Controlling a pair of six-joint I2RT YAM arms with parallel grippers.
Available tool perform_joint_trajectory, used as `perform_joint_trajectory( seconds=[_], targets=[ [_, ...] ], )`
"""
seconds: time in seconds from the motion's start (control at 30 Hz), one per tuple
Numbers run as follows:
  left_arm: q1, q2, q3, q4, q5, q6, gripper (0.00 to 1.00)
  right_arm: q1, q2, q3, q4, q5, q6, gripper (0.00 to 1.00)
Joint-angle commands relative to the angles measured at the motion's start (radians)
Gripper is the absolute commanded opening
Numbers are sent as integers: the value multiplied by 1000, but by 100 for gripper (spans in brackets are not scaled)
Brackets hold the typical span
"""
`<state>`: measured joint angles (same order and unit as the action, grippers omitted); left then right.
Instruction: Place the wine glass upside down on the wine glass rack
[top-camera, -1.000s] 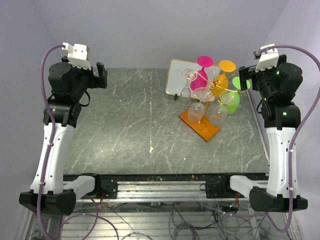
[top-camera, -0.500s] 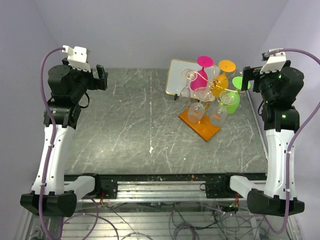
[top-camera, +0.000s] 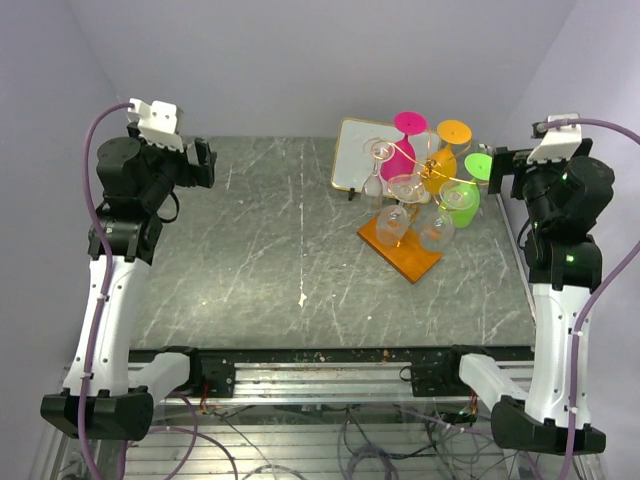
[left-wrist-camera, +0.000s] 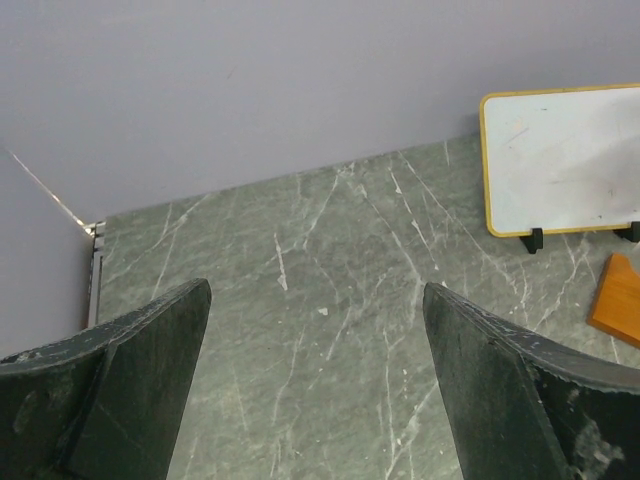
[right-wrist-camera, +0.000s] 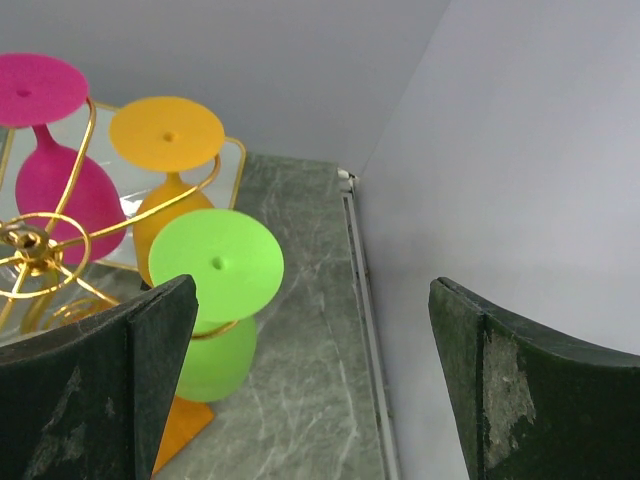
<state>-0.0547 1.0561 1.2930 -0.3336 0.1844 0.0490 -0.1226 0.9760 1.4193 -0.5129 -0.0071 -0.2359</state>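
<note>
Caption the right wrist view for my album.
Open right end effector beside green glass, hung upside down on gold rack.

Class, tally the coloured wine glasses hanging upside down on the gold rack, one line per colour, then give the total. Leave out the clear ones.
Pink wine glass: 1
Orange wine glass: 1
Green wine glass: 1
Total: 3

Open tabletop (top-camera: 250, 250) left and centre, wine glass rack (top-camera: 405, 256), gold-framed panel (top-camera: 350, 160) blocking far right
</note>
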Motion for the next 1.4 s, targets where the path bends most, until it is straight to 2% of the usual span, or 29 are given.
perform_joint_trajectory(
  seconds=[0.0,0.2,0.57,0.97,1.37],
  targets=[
    [13,-24,8,24,26,26,98,-6,-54,-55,15,43,14,100],
    [12,-58,35,-20,-8,40,99,-9,-103,-80,-9,33,1,100],
    [13,-112,44,-61,9,42,99,-3,-163,-81,-30,89,14,100],
    [16,-170,0,-66,-82,-17,99,-2,-146,-50,-44,77,44,100],
    [25,-166,-6,-85,-60,-29,99,-18,-141,-46,-50,85,71,100]
  ],
)
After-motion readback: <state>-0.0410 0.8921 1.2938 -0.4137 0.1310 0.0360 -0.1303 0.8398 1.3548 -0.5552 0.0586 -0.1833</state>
